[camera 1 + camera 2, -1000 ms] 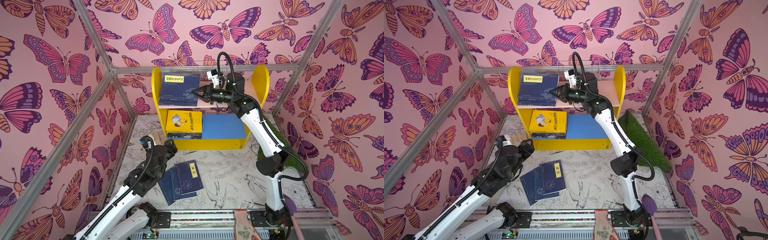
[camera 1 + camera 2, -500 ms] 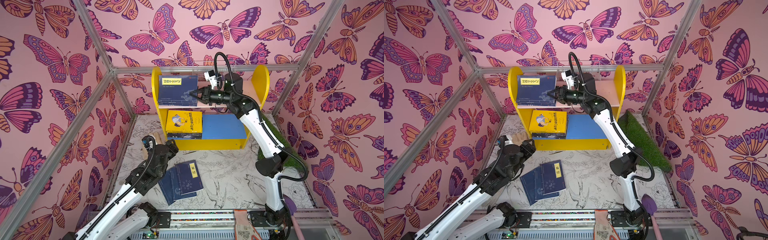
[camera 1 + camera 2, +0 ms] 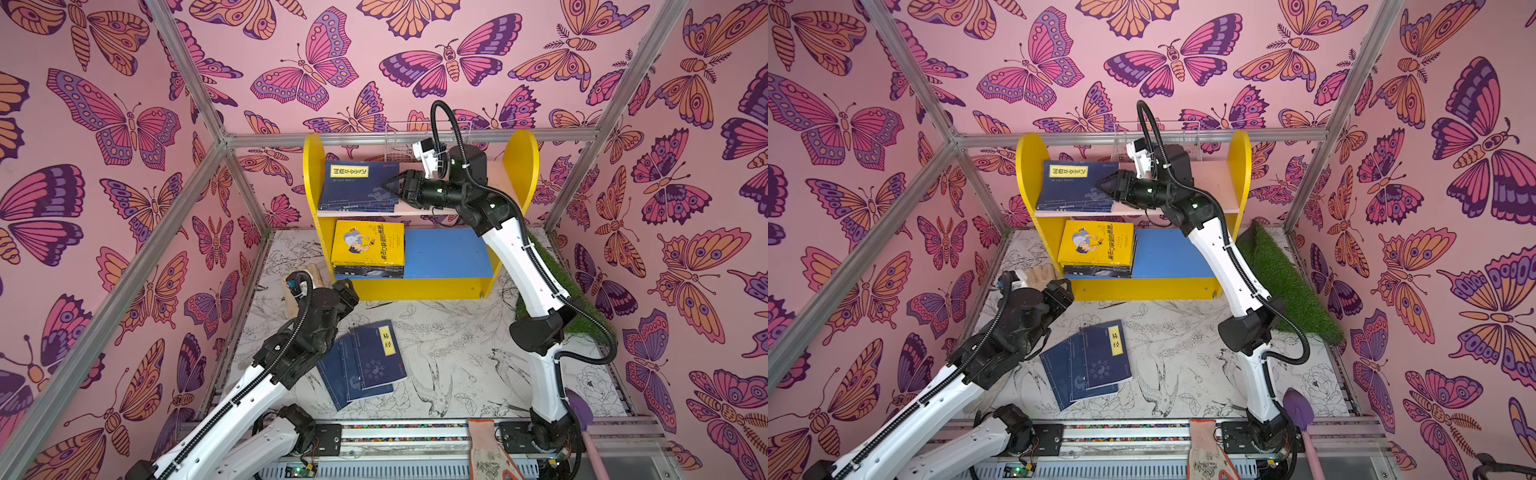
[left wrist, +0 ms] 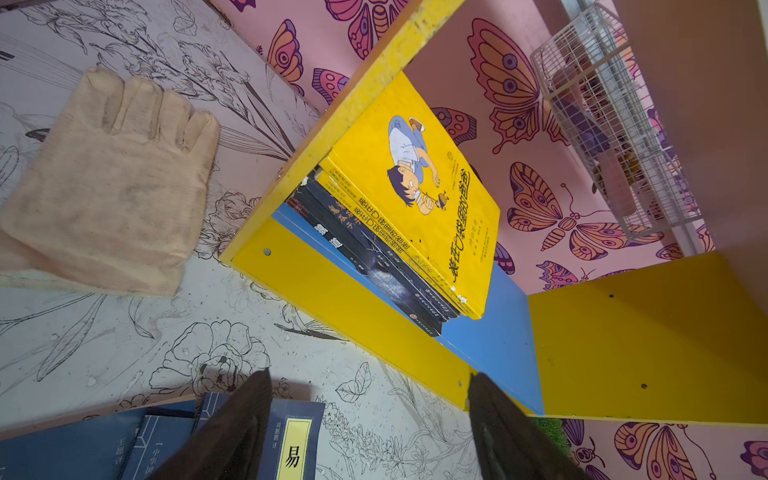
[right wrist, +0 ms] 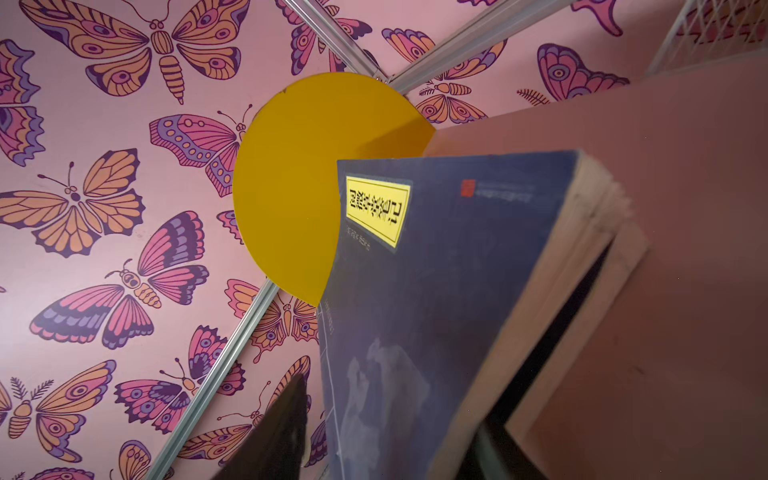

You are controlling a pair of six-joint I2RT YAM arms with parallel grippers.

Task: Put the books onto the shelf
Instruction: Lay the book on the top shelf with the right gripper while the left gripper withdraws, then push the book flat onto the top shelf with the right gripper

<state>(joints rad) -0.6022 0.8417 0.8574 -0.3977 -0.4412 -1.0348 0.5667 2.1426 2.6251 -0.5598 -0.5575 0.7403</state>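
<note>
Lying on the pale pink upper board [image 3: 500, 176] of the shelf [image 3: 524, 166], the navy book [image 3: 359, 187] with the yellow title label tops a small navy stack against the yellow side panel [image 3: 312, 166]. Over the last second it settled lower beside that panel. The right gripper [image 3: 391, 185], which was pinching it, has let go. In the right wrist view its fingers [image 5: 286, 424] stand spread either side of the book's near edge, with a sliver of wall showing beside the cover. Judgement: this placement is complete and the arm may back out.

Yellow cartoon-boy books [image 3: 368, 249] are stacked on the blue lower board [image 3: 446, 253]. Several navy books [image 3: 365, 361] remain on the bench [image 3: 449, 340]. The left gripper [image 3: 347, 293] hovers unmoved above them, fingers [image 4: 237, 428] spread and empty.
</note>
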